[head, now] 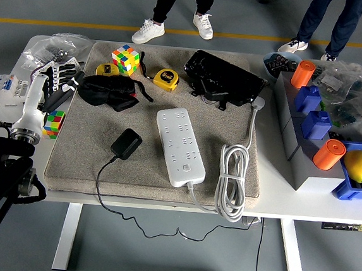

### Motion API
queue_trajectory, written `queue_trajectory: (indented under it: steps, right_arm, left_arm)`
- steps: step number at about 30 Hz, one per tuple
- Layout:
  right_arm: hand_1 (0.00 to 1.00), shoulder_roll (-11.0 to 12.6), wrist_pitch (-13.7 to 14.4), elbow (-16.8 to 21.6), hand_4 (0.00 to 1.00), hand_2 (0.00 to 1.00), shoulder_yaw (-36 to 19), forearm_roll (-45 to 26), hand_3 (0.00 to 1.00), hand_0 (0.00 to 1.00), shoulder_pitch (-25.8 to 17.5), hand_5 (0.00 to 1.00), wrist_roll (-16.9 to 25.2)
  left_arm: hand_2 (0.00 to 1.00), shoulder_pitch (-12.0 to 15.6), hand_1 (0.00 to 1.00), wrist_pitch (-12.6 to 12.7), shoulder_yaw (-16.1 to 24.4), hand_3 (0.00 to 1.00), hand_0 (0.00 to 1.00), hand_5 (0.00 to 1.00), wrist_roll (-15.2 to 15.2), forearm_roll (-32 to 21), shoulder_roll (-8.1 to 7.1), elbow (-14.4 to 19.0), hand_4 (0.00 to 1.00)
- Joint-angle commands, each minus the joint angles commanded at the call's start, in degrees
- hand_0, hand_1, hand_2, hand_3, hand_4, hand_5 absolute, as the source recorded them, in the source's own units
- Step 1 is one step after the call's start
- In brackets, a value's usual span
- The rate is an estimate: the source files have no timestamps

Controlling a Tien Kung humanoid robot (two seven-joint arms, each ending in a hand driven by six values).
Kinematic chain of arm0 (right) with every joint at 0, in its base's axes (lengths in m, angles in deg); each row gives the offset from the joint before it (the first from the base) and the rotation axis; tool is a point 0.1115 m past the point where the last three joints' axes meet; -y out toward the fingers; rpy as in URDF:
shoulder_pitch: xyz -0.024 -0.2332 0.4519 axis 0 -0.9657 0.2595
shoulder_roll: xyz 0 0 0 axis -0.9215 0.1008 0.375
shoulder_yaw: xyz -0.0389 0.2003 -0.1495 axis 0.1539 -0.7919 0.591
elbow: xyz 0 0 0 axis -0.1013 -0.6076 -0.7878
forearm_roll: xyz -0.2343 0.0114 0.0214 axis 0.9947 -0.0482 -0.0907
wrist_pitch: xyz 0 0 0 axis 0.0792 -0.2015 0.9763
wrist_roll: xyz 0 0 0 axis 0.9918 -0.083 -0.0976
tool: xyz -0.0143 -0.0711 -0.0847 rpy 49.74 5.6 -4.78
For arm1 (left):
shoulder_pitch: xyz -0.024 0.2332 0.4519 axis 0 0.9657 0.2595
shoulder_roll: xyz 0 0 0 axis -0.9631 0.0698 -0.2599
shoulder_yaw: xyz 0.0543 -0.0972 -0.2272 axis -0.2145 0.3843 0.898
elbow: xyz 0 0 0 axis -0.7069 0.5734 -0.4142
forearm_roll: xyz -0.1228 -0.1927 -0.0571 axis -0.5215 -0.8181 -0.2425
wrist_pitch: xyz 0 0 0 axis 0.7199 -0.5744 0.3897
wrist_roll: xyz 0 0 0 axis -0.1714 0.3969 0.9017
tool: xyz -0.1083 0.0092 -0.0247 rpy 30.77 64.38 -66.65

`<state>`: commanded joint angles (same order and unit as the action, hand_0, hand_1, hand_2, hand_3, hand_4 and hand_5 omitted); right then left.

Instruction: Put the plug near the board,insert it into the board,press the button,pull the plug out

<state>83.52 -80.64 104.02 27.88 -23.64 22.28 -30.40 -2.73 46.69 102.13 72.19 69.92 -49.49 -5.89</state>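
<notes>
At the right edge of the frame you see a blue bin [354, 189] holding a lemon [358, 165]. Your left robot hand [58, 77] hovers upper left, fingers spread, holding nothing. The black plug [126, 144] lies on the mat, left of the white power strip [179, 145].

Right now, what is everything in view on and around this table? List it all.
power strip: 1, white, mat centre
plug adapter: 1, black, left of strip
coiled cable: 1, white, right of strip
Rubik's cubes: 2, multicoloured, far left
tape measures: 2, yellow, far side
black pouch: 1, left
black bag: 1, far centre
orange cylinders: 2, right
lemon: 1, yellow, blue bin
people's legs: 2 pairs, beyond table
left hand: open, left edge
</notes>
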Motion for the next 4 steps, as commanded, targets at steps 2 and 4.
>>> queue_trajectory:
  steps: [2, 4]
  right_arm:
    - [0.596, -0.02, 0.0, 0.02, 0.786, 0.551, 0.0, 0.02, 0.548, 0.602, -0.01, 0.303, 0.0]
    - [0.596, -0.02, 0.0, 0.02, 0.786, 0.551, 0.06, 0.03, 0.548, 0.602, 0.01, 0.303, -0.01]
  left_arm:
    - [0.74, 0.03, 0.716, -0.01, 0.08, 0.729, 0.71, 0.661, -0.01, -0.01, 0.0, 0.02, 0.919]
    - [0.74, 0.03, 0.716, -0.02, 0.17, 0.729, 0.71, 0.661, -0.02, -0.04, 0.0, 0.03, 0.919]
